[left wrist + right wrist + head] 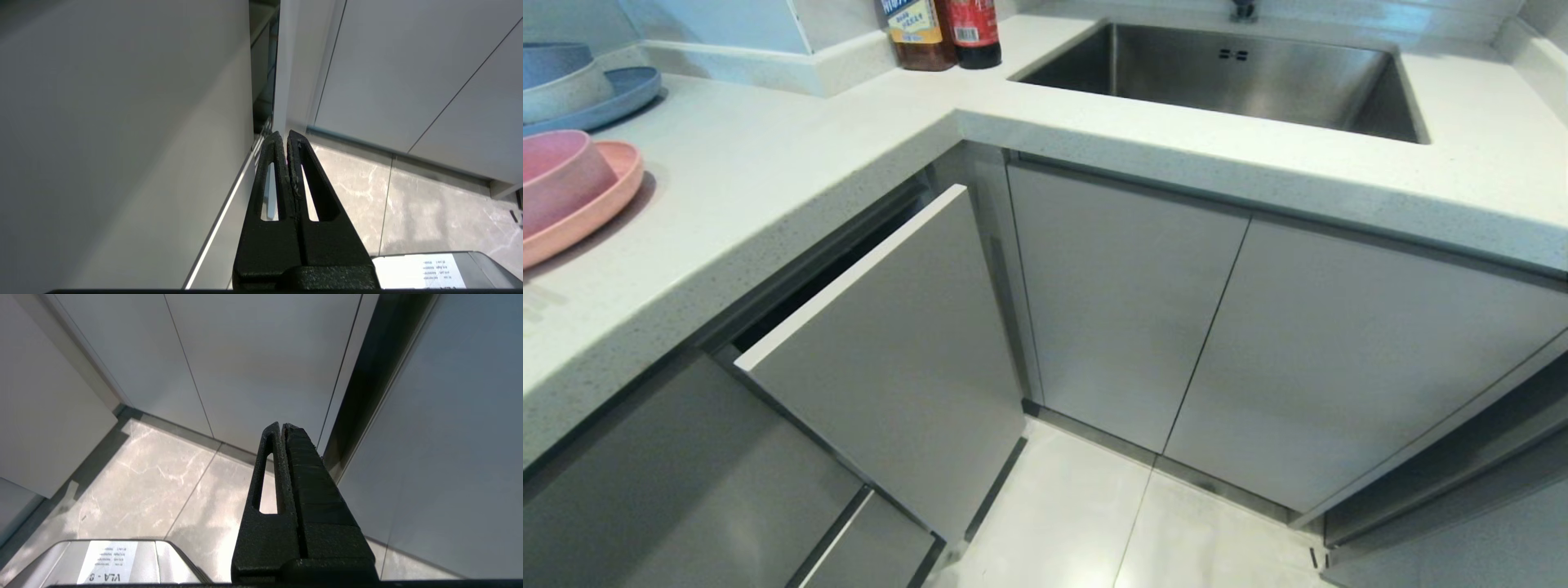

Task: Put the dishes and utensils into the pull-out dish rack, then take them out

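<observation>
Pull-out dish rack: hidden behind the drawer front (890, 359), ajar below the surface (768, 180); its long axis presumably runs out from the cabinet toward the floor; pink bowl (560, 184) rests in pink plate (600, 204) above-left of that front; left claw (284, 136) and right claw (282, 428) both pinched together, empty; judged best: hook the top edge, pull straight.

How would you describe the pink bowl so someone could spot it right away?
Find the white speckled countertop left of the steel sink. At its far left edge, the deep round matte pink bowl sits in a flat pink plate. The dishes behind it are blue and whitish.
</observation>
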Robot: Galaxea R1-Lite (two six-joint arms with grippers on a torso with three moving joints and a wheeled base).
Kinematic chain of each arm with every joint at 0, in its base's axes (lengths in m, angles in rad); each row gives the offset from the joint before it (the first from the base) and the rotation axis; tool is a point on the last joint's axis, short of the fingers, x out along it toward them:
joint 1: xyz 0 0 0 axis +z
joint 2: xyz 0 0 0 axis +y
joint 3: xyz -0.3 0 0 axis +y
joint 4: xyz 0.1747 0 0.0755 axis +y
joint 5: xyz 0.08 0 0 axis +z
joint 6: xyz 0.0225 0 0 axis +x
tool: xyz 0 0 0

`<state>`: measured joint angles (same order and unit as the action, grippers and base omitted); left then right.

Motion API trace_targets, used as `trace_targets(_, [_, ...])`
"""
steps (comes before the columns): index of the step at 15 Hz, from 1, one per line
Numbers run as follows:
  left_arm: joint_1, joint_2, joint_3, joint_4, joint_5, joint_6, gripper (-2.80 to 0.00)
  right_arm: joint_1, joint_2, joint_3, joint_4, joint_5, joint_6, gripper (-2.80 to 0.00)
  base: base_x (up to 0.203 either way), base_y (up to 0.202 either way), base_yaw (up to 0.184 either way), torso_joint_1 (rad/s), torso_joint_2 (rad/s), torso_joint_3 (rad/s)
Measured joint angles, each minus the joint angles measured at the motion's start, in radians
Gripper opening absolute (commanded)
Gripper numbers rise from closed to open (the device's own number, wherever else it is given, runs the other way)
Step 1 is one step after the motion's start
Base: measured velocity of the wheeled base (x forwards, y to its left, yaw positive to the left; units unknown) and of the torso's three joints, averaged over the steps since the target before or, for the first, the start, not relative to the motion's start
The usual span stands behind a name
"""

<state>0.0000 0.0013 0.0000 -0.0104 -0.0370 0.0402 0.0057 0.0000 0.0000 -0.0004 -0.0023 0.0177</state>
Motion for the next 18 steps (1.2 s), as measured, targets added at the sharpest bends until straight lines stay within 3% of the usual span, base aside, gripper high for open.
trace_targets(18, [0.000, 0.000, 0.000, 0.000, -0.001, 0.004, -2.80, 0.000, 0.000, 0.000, 0.000, 0.001, 0.000, -2.80, 0.000, 0.000, 0.000, 0.002, 0.00, 0.204])
